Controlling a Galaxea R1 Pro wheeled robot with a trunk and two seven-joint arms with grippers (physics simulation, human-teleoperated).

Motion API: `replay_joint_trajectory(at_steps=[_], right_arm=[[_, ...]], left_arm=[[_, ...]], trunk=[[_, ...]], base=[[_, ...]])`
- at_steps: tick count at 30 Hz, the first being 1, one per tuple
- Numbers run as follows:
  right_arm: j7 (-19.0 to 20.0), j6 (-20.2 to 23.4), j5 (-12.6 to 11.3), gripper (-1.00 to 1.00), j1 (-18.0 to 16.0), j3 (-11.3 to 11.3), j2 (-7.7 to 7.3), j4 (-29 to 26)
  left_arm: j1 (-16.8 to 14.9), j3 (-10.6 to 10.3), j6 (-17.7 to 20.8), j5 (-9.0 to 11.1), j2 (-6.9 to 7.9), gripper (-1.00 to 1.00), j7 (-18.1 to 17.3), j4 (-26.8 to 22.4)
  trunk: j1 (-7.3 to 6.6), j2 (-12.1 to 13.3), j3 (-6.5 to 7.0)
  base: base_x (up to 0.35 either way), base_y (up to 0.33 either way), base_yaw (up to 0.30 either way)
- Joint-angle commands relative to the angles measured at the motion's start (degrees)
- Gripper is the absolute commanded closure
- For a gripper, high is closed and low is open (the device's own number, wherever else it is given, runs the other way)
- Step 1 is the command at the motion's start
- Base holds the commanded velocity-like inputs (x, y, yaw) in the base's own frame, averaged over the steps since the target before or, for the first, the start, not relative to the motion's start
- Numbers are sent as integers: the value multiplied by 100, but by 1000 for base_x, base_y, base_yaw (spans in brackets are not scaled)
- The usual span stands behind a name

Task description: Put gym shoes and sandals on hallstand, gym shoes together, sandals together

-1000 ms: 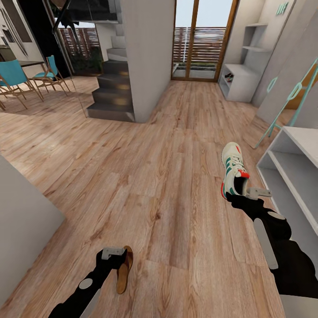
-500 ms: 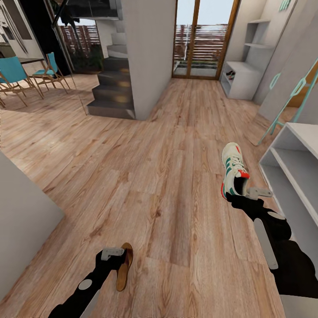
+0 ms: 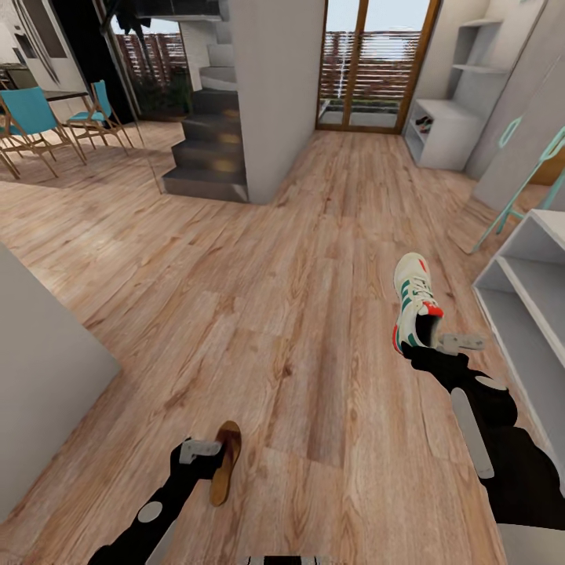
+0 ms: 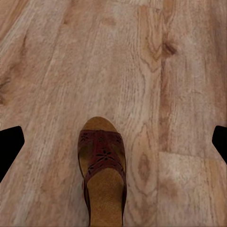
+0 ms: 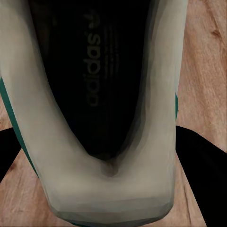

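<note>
Nothing in my grip is shifting — only the camera is swinging, so the white hallstand point(image 3: 524, 292) is sliding toward the frame's right edge while I am carrying only the gym shoe. My right gripper point(image 3: 436, 342) is clamping the heel of the cream gym shoe point(image 3: 414, 302), its smooth padded collar bulging between the jaws. My left gripper point(image 3: 205, 455) is over the sandal point(image 3: 226, 463) — smooth reddish-brown strap, tan wood-look sole — on the grainy corridor floor point(image 3: 298, 298).
</note>
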Motion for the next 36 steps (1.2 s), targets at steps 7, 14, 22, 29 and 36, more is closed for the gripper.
replay_joint_trajectory(at_steps=[7, 14, 22, 29, 36], right_arm=[[-54, 22, -59, 100, -3, 8, -2, -8], [-54, 22, -53, 100, -3, 7, -2, -11], [-54, 22, -35, 100, -3, 0, -2, -16], [-53, 17, -33, 100, -3, 0, -2, -14], [-53, 21, -33, 100, -3, 0, -2, -14]], left_arm=[[-64, -32, -38, 74, 7, -100, 2, 173], [-147, -31, -40, 60, 7, -100, 6, 697], [-145, -24, -40, 66, 7, -100, 3, 727], [-143, -25, -42, 68, 7, -100, 6, 720], [-130, -13, -40, 68, 7, -100, 8, 719]], trunk=[[153, -284, -188], [307, -565, -372], [483, -886, -585], [637, -1166, -773], [790, -1447, -960]], base=[[0, 0, 91], [0, 0, 91], [0, 0, 48], [0, 0, -111], [0, 0, -150]])
